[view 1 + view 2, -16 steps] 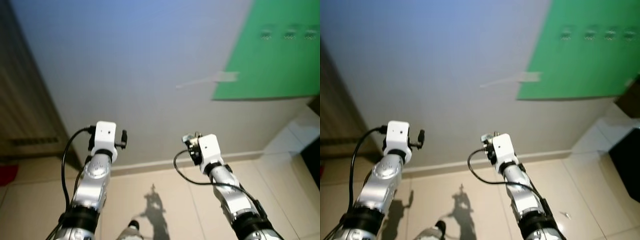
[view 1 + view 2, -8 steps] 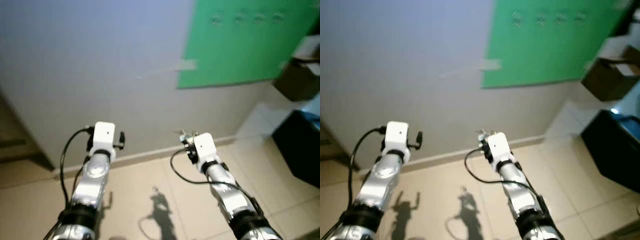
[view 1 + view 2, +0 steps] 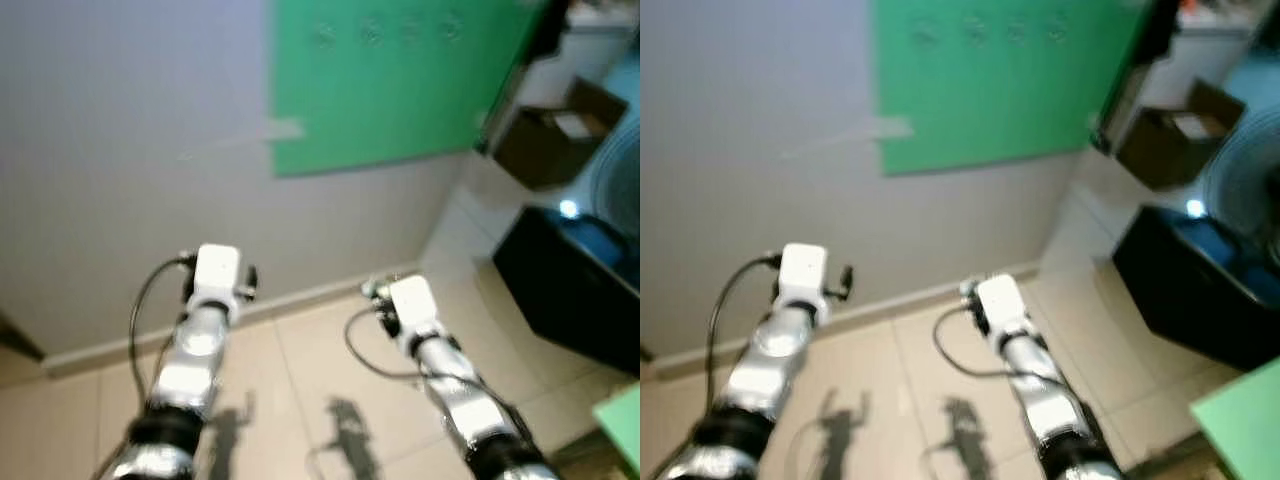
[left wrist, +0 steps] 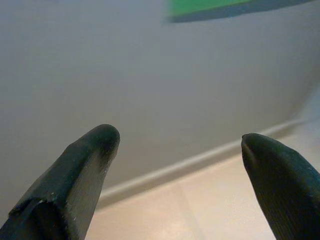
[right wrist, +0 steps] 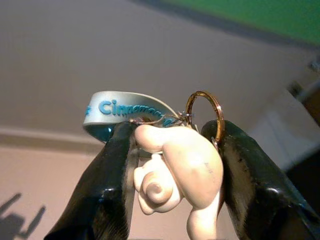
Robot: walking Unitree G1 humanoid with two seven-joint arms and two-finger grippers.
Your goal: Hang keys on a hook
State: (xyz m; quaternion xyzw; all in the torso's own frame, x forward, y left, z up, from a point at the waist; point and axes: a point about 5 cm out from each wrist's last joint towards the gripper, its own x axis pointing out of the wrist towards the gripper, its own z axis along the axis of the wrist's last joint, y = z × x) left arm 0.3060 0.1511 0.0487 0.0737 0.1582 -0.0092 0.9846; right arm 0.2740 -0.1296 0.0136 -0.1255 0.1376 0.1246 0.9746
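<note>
A green board with a row of small hooks near its top hangs on the grey wall, up and ahead of both arms. My right gripper is shut on a keychain: a cream figure charm, a white-and-blue band and a gold key ring sticking up between the fingers. In the head views the right arm points toward the wall base, well below the board. My left gripper is open with nothing between its fingers, facing the wall and skirting; its arm is raised on the left.
A black cabinet with blue items stands on the right, and an open cardboard box sits behind it by a dark doorframe. A taped strip marks the wall left of the board. Beige tiled floor lies below.
The whole view has swung to the right: the green board has shifted from the upper right toward the centre, and the black cabinet and box have come into sight. The arms have swung round with the view.
</note>
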